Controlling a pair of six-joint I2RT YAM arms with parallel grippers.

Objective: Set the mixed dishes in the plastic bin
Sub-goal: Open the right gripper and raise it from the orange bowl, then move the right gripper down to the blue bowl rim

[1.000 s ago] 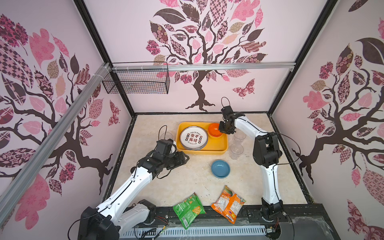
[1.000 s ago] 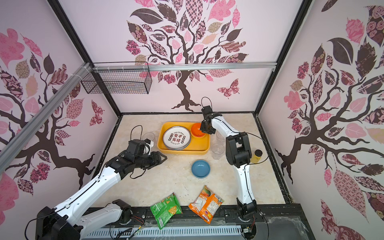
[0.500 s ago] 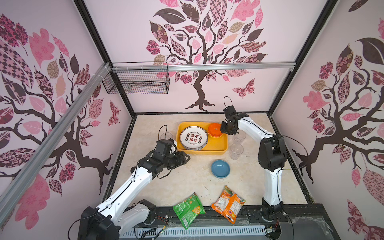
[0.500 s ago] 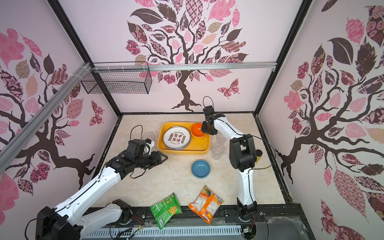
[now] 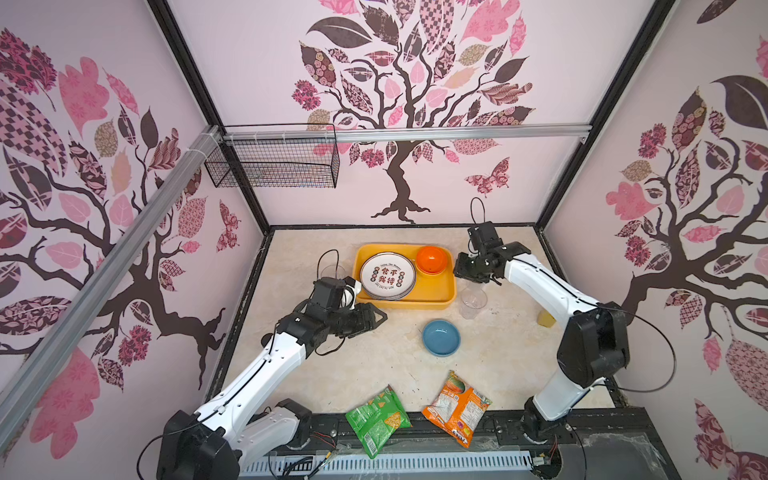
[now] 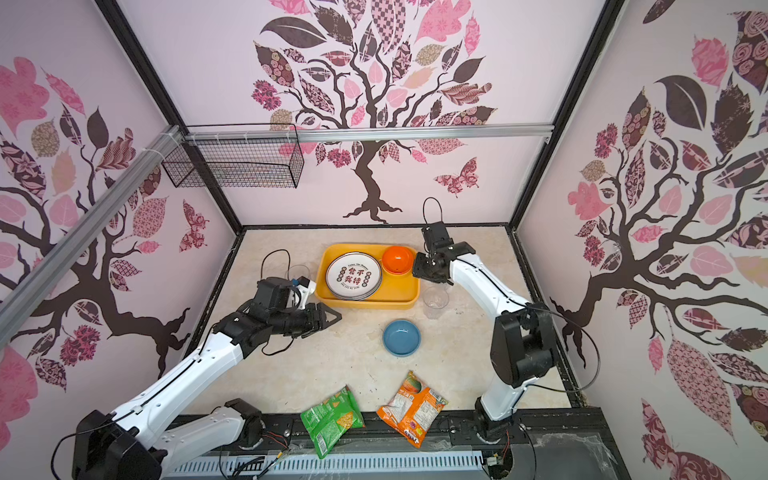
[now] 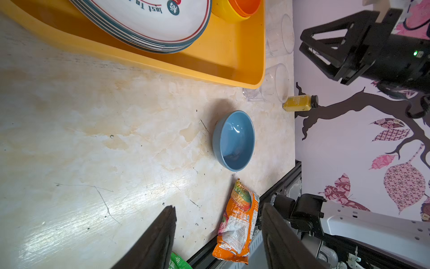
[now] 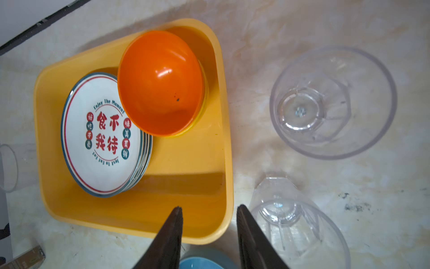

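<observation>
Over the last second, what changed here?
The right jaws opened off the orange bowl, leaving it in the bin, and pulled back rightward to above the cups. The left arm shifted slightly rightward; the plates, blue bowl and bags stayed put.

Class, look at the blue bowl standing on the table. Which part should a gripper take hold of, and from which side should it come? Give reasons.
Take the blue bowl by its rim, one finger inside and one outside, coming down from above. It stands upright with its mouth open, looks too wide to span, and has bare table around it.
</observation>
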